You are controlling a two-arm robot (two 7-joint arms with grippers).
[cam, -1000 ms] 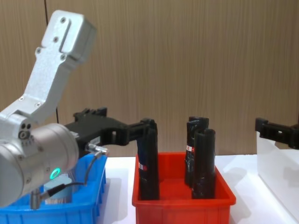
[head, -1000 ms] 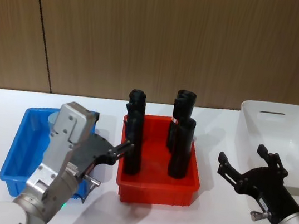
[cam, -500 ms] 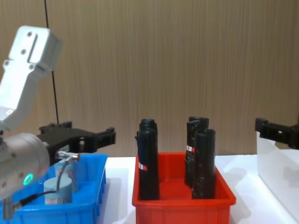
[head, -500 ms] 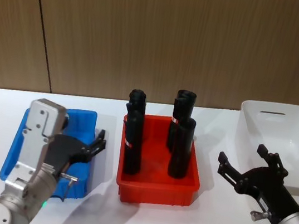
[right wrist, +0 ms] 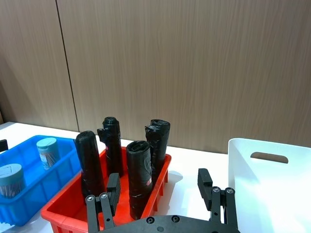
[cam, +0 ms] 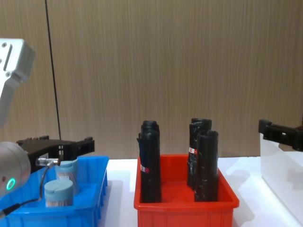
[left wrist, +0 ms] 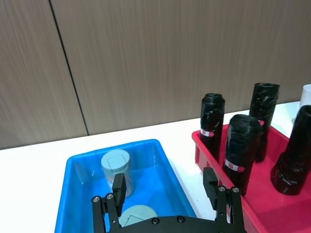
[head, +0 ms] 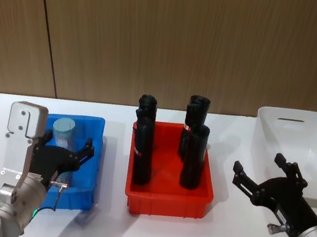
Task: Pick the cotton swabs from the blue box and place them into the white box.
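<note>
— Where are the cotton swabs, small clear jars with grey-blue lids (head: 63, 130), found?
— Two are seen upright, long axis vertical, in the shallow bright blue plastic box (left wrist: 73, 189) at the left of the white bench (head: 218, 235).
— And the left claw (left wrist: 164, 179)?
— It is held over the box's near part, fingers apart. The near jar (left wrist: 137, 216) lies just below it, and the far jar (left wrist: 115, 165) beyond.
— The right claw (head: 257, 163)?
— It is spread and empty beside the translucent white plastic box (head: 311, 132), with a red plastic bin (head: 166, 204) between it and the jars. The left arm is judged nearer, and a descent from above seems called for.
</note>
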